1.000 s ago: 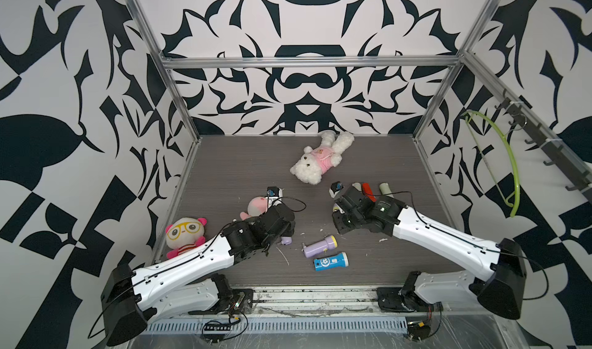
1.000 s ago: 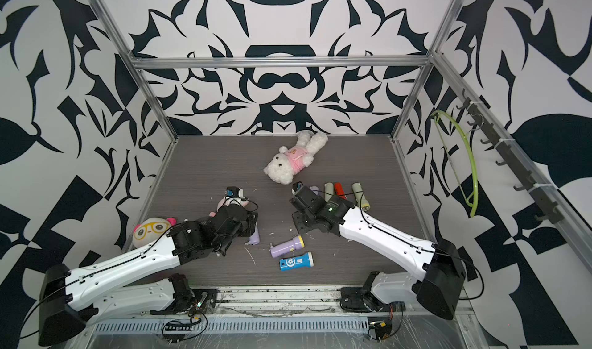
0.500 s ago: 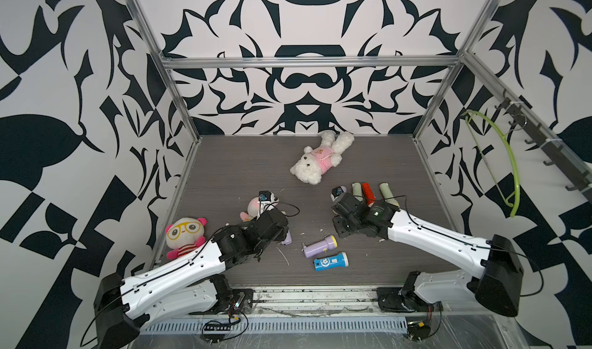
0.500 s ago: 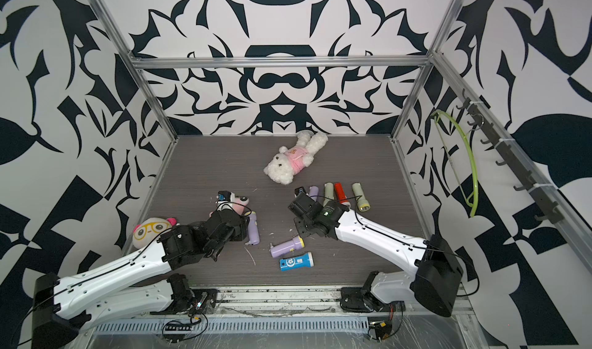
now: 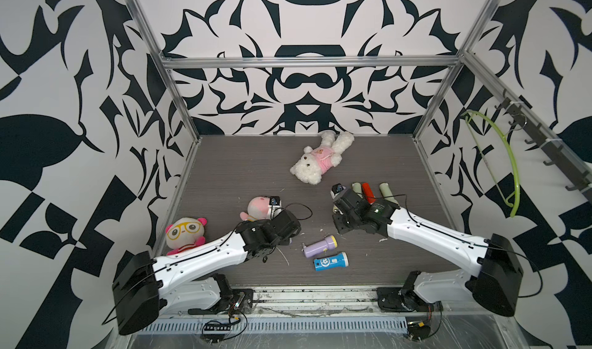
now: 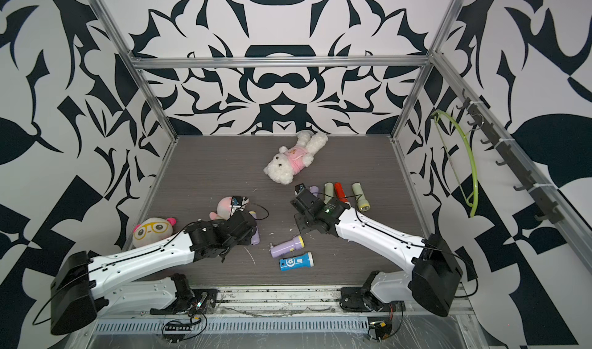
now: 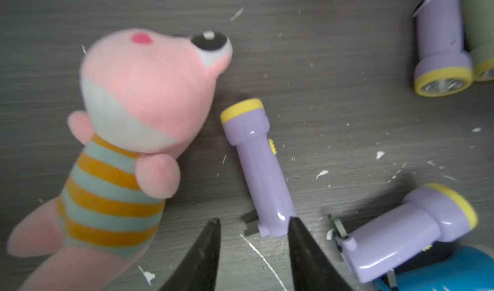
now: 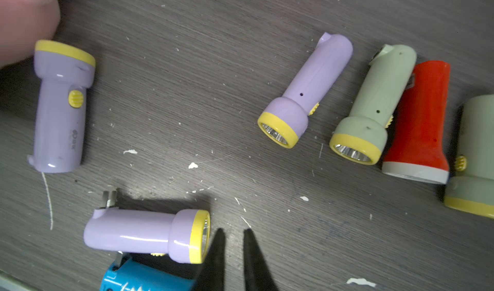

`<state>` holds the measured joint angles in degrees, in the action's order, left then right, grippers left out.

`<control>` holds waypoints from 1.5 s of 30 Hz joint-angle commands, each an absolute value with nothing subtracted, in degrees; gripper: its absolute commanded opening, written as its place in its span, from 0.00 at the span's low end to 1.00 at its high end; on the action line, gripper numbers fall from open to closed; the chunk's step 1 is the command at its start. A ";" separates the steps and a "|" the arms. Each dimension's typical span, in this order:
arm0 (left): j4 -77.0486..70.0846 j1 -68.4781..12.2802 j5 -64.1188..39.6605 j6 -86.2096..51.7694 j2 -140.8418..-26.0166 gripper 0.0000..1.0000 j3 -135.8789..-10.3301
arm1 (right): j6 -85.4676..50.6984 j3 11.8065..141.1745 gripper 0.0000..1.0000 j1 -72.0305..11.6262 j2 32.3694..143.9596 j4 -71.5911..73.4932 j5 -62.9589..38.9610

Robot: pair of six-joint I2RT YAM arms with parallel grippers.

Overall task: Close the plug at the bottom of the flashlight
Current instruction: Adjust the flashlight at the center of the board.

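A purple flashlight (image 7: 256,164) with a yellow rim lies beside the pink plush (image 7: 149,94). Its grey plug (image 7: 250,229) sticks out sideways at the bottom end. My left gripper (image 7: 254,220) is open around that bottom end, and one finger touches the body. In a top view the left wrist (image 6: 237,228) hides most of it. A second purple flashlight (image 8: 147,236) (image 5: 318,246) lies against a blue one (image 5: 331,261), its plug (image 8: 109,197) folded out. My right gripper (image 8: 232,233) is slightly open and empty, just off that flashlight's lens.
Purple (image 8: 307,91), green (image 8: 374,105) and red (image 8: 419,121) flashlights lie in a row right of the right wrist. A white teddy (image 5: 320,161) lies at the back, a yellow-faced plush (image 5: 184,235) at the left wall. White scraps dot the dark floor (image 5: 240,171).
Both grippers' jaws have narrowed. The left wrist has shifted slightly right again, over the flashlight by the pink plush. The right arm has hardly moved.
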<state>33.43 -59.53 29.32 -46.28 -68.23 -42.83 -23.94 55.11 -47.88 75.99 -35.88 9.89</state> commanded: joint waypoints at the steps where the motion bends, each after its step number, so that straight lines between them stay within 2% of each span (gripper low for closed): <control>1: 33.51 -59.55 26.65 -46.58 -69.66 0.41 -44.63 | -22.77 55.28 0.09 -47.55 76.46 -33.49 7.40; 9: 28.59 -59.59 21.11 -50.81 -68.80 0.41 -38.97 | -22.65 54.52 0.08 -44.32 76.67 -33.57 6.54; 20: 29.29 -59.59 20.45 -54.69 -67.70 0.40 -34.04 | -23.42 52.57 0.06 -40.70 76.07 -33.00 3.77; 33: 21.80 -59.26 16.93 -51.41 -80.68 0.39 -37.13 | -23.39 52.25 0.05 -38.56 75.46 -33.27 3.78; 45: 15.43 -55.70 9.65 -42.10 -96.63 0.37 -50.60 | -22.53 49.27 0.05 -33.96 73.80 -32.97 3.78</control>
